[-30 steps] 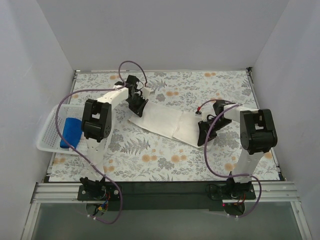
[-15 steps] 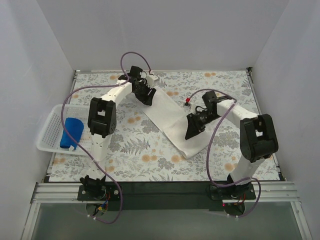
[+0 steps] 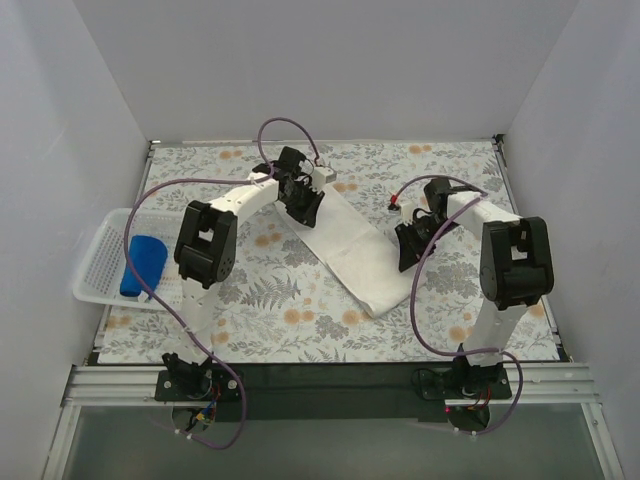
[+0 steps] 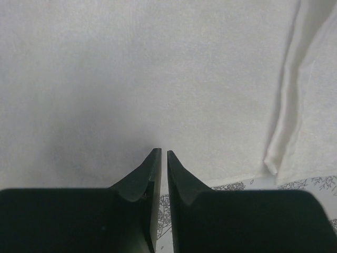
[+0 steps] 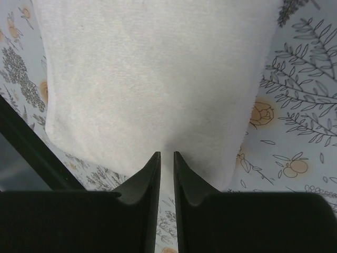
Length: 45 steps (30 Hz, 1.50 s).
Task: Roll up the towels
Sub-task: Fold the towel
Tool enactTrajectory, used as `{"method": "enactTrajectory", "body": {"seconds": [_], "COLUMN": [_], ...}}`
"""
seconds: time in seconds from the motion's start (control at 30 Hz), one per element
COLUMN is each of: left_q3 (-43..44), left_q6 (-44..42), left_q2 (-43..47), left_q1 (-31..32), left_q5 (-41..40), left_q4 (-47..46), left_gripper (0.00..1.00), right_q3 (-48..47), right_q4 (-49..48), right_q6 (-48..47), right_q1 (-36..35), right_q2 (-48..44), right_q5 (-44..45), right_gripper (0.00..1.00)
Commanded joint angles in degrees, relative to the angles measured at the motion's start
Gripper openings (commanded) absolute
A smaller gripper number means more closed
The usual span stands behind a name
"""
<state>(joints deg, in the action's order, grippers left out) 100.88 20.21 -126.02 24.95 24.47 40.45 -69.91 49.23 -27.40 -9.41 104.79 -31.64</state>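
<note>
The table (image 3: 460, 160) carries all items. You will find the white towel (image 3: 350, 245) lying flat in the middle of the table. It runs as a long diagonal strip from far-left to near-right.

The basket (image 3: 95, 265) sits at the table's left edge. The blue towel (image 3: 143, 262) lies rolled inside it, well apart from both grippers.

Left gripper (image 4: 160, 153): positioned at the far end of the white towel. The jaws are drawn in to a narrow slit and the tips lie over the cloth's edge. You cannot tell whether cloth is pinched between them.

Right gripper (image 5: 166, 155): positioned at the towel's right edge, close to its near end. The jaws are likewise almost closed, with the tips over the cloth's edge. A pinch cannot be confirmed here either.
</note>
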Motion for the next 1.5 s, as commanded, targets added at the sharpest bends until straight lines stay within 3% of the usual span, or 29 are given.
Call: {"method": "enactTrajectory", "body": {"seconds": [0.0, 0.2, 0.4, 0.53, 0.57, 0.63, 0.67, 0.7, 0.83, 0.93, 1.03, 1.1, 1.17, 1.23, 1.33, 1.47], "left_q3": [2.2, 7.6, 17.0, 22.3, 23.1, 23.3, 22.8, 22.0, 12.7, -1.3, -13.8, -22.9, -29.9, -40.2, -49.2, -53.9], "left_q6": [1.3, -0.8, -4.0, -4.2, -3.8, -2.4, -1.9, -2.0, -3.6, -7.3, -11.8, -14.5, -22.4, -29.8, -33.1, -34.2], "left_q2": [-2.0, -8.0, -15.6, -17.9, -17.3, -15.1, -11.8, -9.8, 3.7, 16.6, 27.7, 34.6, 41.5, 45.6, 51.4, 51.3], "left_q1": [-0.8, -0.9, -1.3, -2.3, -2.7, -4.3, -4.8, -5.5, -6.1, -6.0, -5.0, -1.2, 3.6, 11.1, 18.9, 28.2], "left_q5": [-3.6, -4.8, -4.2, -1.7, -0.9, 2.9, 4.0, 4.9, 7.6, 9.9, 11.8, 8.9, 3.5, -3.0, -6.6, -13.8], "left_q4": [-1.2, -0.1, 0.9, -0.7, -1.0, -2.5, -3.2, -3.9, -10.4, -15.5, -16.5, -16.1, -15.7, -17.3, -21.1, -25.1], "left_gripper": [0.08, 0.0, 0.02, 0.18, 0.29, 0.41, 0.55, 0.6, 0.79, 0.88, 0.72, 0.65, 0.59, 0.58, 0.57, 0.56], "right_q3": [2.5, 7.5, 8.9, 6.1, 5.6, 4.5, 4.5, 4.5, 4.5, 2.5, 0.0, -1.4, -2.2, -3.9, -6.4, -6.5], "right_q4": [-0.5, -2.9, -8.3, -12.3, -13.2, -14.5, -14.4, -14.5, -14.7, -14.8, -14.9, -15.6, -16.7, -18.5, -19.4, -22.5], "right_q6": [-1.0, 1.0, 6.2, 12.0, 14.5, 16.1, 16.1, 16.4, 17.5, 18.3, 19.0, 19.2, 20.4, 20.9, 21.5, 23.5], "right_q1": [0.0, -2.4, -9.8, -14.1, -14.4, -14.5, -14.3, -13.8, -12.6, -12.6, -12.6, -12.6, -12.6, -12.6, -12.6, -12.7], "right_q2": [0.8, 3.2, 5.8, 8.1, 8.1, 6.7, 5.8, 3.0, -4.2, -6.7, -5.7, -3.7, -2.1, 0.8, 4.9, 8.7], "right_q5": [1.5, -6.3, -14.1, -19.3, -21.7, -22.7, -22.9, -23.1, -23.6, -22.8, -20.8, -20.7, -20.7, -20.4, -19.9, -18.7], "right_gripper": [0.19, 0.18, 0.18, 0.22, 0.23, 0.27, 0.27, 0.27, 0.32, 0.33, 0.33, 0.33, 0.32, 0.32, 0.31, 0.3]}}
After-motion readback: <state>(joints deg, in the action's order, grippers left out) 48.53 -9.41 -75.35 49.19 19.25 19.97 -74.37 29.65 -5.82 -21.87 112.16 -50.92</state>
